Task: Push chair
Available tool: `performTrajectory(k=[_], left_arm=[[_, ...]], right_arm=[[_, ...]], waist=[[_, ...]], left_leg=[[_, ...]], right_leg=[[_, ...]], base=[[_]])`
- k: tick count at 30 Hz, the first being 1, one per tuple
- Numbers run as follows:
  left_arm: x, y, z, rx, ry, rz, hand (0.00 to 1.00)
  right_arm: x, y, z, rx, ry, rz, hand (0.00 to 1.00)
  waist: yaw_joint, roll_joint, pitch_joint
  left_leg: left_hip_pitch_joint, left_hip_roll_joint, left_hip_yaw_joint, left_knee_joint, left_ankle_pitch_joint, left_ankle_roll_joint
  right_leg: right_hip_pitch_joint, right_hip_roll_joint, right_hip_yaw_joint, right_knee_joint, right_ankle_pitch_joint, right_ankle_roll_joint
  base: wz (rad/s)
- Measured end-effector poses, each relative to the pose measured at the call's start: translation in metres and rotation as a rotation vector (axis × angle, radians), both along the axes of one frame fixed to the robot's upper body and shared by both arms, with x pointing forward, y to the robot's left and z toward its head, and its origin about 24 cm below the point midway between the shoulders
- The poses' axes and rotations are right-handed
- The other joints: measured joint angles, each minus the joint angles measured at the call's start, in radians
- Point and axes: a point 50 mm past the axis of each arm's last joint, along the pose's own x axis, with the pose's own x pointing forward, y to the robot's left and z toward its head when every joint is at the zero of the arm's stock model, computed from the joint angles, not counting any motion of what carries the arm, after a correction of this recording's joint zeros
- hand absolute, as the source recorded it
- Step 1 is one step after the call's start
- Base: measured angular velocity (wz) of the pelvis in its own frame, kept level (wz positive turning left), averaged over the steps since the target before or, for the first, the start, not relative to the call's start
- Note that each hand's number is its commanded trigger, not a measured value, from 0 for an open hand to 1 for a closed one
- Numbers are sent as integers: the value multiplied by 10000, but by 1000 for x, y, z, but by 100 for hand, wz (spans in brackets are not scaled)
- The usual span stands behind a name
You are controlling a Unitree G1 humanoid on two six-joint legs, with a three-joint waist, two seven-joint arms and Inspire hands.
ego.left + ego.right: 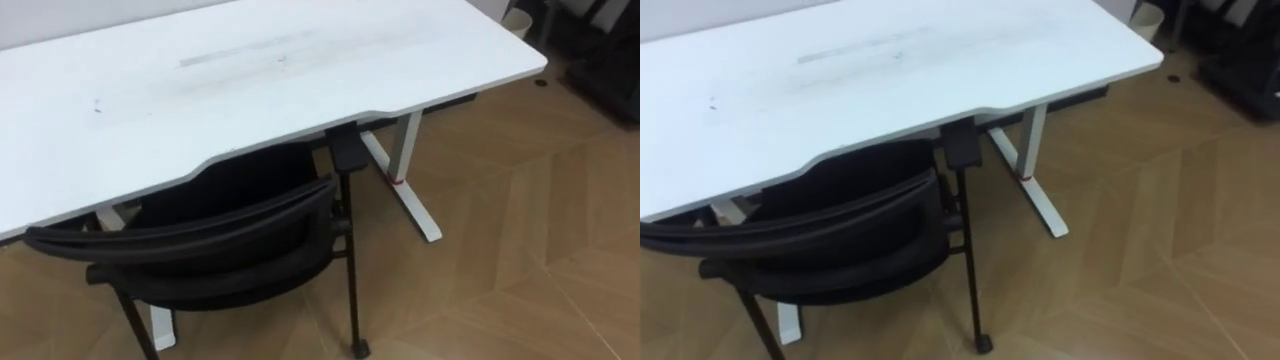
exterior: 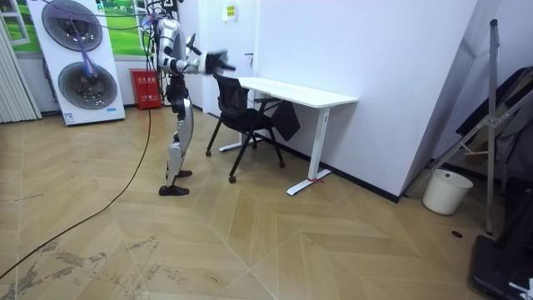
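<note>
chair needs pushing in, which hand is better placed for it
Left, probably: the chair has its backrest at the eye view's lower left, the left arm's side. A hand hovers near it in the room view; which, unclear.

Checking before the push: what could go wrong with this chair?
The armrest of the black chair sits right at the edge of the white desk and might jam. A caster could catch the desk's foot. One hand is raised near the backrest top; a high push may tip the chair.
</note>
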Motion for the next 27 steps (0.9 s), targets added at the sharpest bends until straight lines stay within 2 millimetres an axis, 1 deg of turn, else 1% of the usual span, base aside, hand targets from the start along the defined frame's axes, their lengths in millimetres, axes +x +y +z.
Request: performTrajectory(k=[2,3,4,5,6,8,9,10,11,12,13,14,16,17,19,20,21,23,24,26,27], left_arm=[[-11,-4,-40,-1441,1146,362,0],[-14,-6,-51,-1907,1378,440,0],[-20,-11,-72,-2849,1852,613,0],[-25,-13,-82,-3342,2054,751,0],[-34,-18,-99,-4281,2194,1022,0],[-53,-30,-131,-5829,2691,1589,0],[-58,-33,-139,-6242,2888,1714,0],[-70,-39,-153,-7057,3279,1952,0],[-83,-46,-166,-7750,3790,2160,0],[-88,-49,-172,-8122,4002,2253,0],[-98,-58,-182,-8842,4425,2361,0],[-103,-63,-186,-9156,4674,2354,0],[-122,-82,-203,-10385,5568,2430,0],[-126,-86,-206,-10686,5777,2445,0],[-136,-102,-217,-11562,6854,2157,0],[-139,-111,-222,-11963,7456,1916,0],[-138,-114,-224,-12124,7717,1740,0],[-133,-127,-231,-12388,8912,702,0],[-130,-130,-232,-12455,9132,451,0],[-111,-140,-237,-12351,10080,-840,0],[-105,-142,-238,-12294,10153,-1095,0]], right_arm=[[-23,7,-47,2346,635,-581,0],[-28,9,-57,2885,771,-643,0],[-35,15,-76,3862,1055,-750,0],[-42,18,-85,4307,1269,-828,0],[-49,23,-99,5144,1406,-914,0],[-71,34,-120,6292,1779,-1170,0],[-78,36,-126,6573,1936,-1269,0],[-92,42,-136,7147,2310,-1411,0],[-104,51,-148,7781,2828,-1533,0],[-110,56,-154,8130,3089,-1576,0],[-121,67,-164,8782,3734,-1492,0],[-126,73,-169,9132,4028,-1461,0],[-146,99,-185,10361,4942,-1462,0],[-150,105,-188,10699,5105,-1479,0],[-157,124,-197,11482,6205,-1015,0],[-155,130,-200,11560,6831,-490,0],[-155,133,-201,11607,7126,-254,0],[-145,142,-206,11633,8130,838,0],[-141,144,-207,11601,8304,1113,0],[-122,152,-211,11554,8488,1938,0],[-118,154,-212,11535,8503,2117,0]], waist=[[-3,-38,1],[-5,-19,8],[-7,74,27],[-11,79,26],[-47,82,18],[-117,171,-30],[-133,185,-42],[-196,243,-81],[-250,274,-97],[-261,275,-101],[-280,274,-100],[-290,270,-101],[-292,304,-80],[-293,287,-76],[-293,225,-53],[-327,233,-47],[-344,230,-42],[-447,224,-16],[-495,220,-10],[-546,229,47],[-550,229,47]], left_leg=[[-116,-8,12,56,-3,5],[-126,-10,34,57,-4,7],[-172,-11,51,54,-7,11],[-179,-11,56,51,-7,11],[-179,-8,71,41,-8,12],[-172,-7,55,5,-8,11],[-161,-7,51,-3,-8,10],[-112,-7,43,-23,-8,10],[-64,-7,22,-23,-8,9],[-37,-7,21,-29,-8,9],[13,-7,40,-44,-8,8],[32,-7,55,-47,-8,8],[100,-13,68,-60,-9,8],[98,-13,75,-54,-9,8],[107,-15,193,-57,-10,7],[106,-17,222,-39,-11,8],[105,-21,223,-29,-11,9],[75,-22,234,-3,-11,17],[69,-22,249,7,-9,21],[52,-13,269,49,-4,29],[45,-13,285,56,2,35]], right_leg=[[-92,-18,54,11,0,0],[-116,-20,76,8,0,0],[-191,-24,87,16,0,0],[-204,-24,92,14,0,0],[-211,-24,85,11,0,0],[-210,-18,63,8,0,0],[-201,-18,48,8,0,0],[-159,-15,41,10,0,0],[-112,-10,39,13,0,0],[-101,-10,45,15,0,1],[-82,-10,71,10,0,0],[-74,-13,77,7,0,1],[-17,-27,71,8,-6,9],[-18,-31,66,8,-8,12],[-22,-46,98,-12,-24,29],[-20,-59,109,-6,-24,29],[-21,-65,109,-7,-24,29],[-20,-79,103,-14,-26,32],[-22,-81,103,-11,-26,32],[-58,-75,135,-67,-26,36],[-64,-69,143,-99,-12,47]], base=[[0],[-9],[-11],[-10],[-3],[0],[0],[0],[0],[0],[-5],[-7],[-4],[-6],[-13],[-10],[0],[0],[-3],[-5],[-5]])
